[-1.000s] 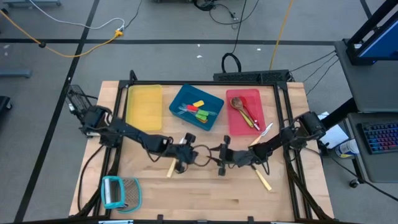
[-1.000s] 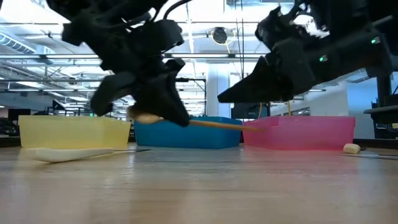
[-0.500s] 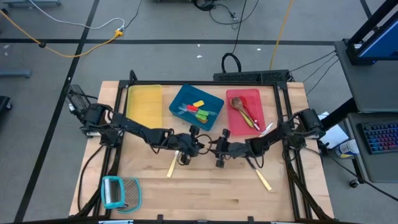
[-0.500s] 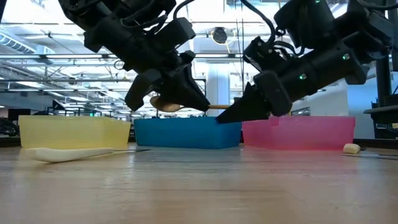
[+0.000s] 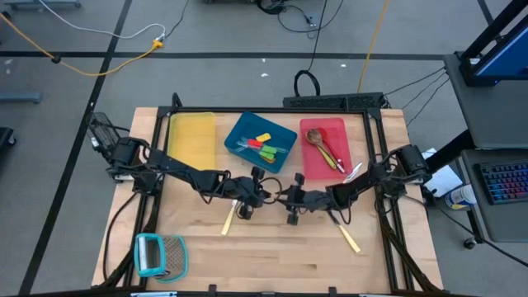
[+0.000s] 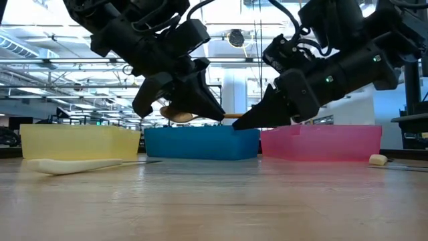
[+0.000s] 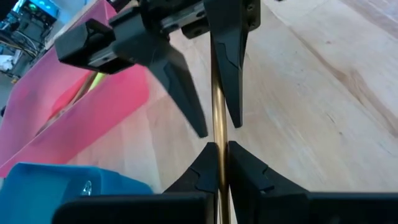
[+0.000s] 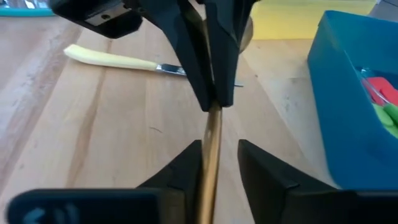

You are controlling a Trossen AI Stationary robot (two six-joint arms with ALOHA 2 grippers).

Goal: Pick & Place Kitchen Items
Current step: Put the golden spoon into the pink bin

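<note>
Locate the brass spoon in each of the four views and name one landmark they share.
High view: brass spoon between the two tools, table centre.
Low view: spoon held level above the blue tray.
Left wrist view: handle running up the middle.
Right wrist view: handle running up the middle.
Shared landmark: the blue tray.

text: none readable | labels: none | far room perhaps too blurred
</note>
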